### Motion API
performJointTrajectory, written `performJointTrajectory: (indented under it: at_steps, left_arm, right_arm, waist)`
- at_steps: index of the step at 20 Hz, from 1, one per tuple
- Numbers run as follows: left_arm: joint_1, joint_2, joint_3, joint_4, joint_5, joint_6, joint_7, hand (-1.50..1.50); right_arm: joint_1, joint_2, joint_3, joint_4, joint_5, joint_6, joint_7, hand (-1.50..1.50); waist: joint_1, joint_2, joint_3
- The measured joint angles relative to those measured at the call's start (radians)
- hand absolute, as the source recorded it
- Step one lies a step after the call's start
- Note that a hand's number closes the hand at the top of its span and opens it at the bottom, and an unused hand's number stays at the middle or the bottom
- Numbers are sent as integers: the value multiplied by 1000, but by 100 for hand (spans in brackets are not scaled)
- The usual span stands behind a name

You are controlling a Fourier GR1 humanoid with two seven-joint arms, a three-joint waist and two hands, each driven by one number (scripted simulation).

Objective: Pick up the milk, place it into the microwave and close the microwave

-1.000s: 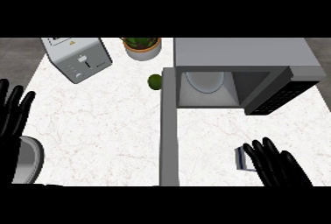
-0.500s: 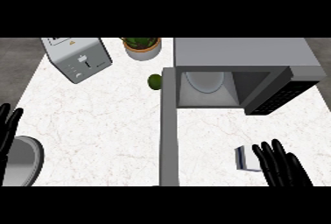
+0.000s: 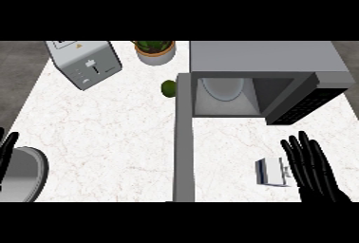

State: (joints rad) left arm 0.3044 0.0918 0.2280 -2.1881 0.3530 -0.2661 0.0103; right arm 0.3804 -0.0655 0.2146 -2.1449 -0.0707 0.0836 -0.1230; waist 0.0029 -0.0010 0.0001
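Note:
The milk (image 3: 270,172) is a small white carton with a dark blue side, lying on the counter at the lower right. My right hand (image 3: 313,168) is just right of it with straight fingers pointing up, overlapping the carton's right edge. The microwave (image 3: 261,78) stands at the upper right with its cavity (image 3: 223,97) open toward me and its door (image 3: 184,137) swung out as a long grey slab down the middle. Only the fingertips of my left hand (image 3: 5,151) show at the left edge.
A silver toaster (image 3: 85,62) sits at the upper left, a potted plant (image 3: 155,49) at the top centre, and a small green fruit (image 3: 169,88) beside the microwave door's hinge. A grey round pan or bowl (image 3: 21,174) lies at the lower left.
The left hand has dropped toward the lower edge. The left hand has slid mostly out of sight, and the right hand has shifted right, uncovering more of the milk.

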Motion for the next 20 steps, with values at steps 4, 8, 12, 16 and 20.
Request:
performJointTrajectory:
  at_steps: [4, 8, 12, 16, 20]
  left_arm:
    - [16, 1, 24, -10, 22, -24, 5, -150]
    - [25, -3, 40, -11, 27, -43, 2, -150]
    - [14, -9, 46, 9, 18, -58, -6, -150]
    - [20, -20, 48, -17, 23, -64, 11, -150]
    - [58, -27, 85, -10, 47, -111, -20, -150]
  right_arm:
    - [1, 0, -38, 92, 3, 5, -64, -150]
    - [-17, -17, -112, 210, -20, 28, -138, -150]
    - [-33, -28, -171, 322, -29, 45, -208, -150]
    - [-43, -47, -226, 440, -35, 82, -307, -150]
    - [-51, -54, -252, 535, -20, 106, -386, -150]
  waist:
    - [-1, 0, 0]
    - [-1, 0, 0]
    - [-2, 0, 0]
    - [-1, 0, 0]
    - [0, 0, 0]
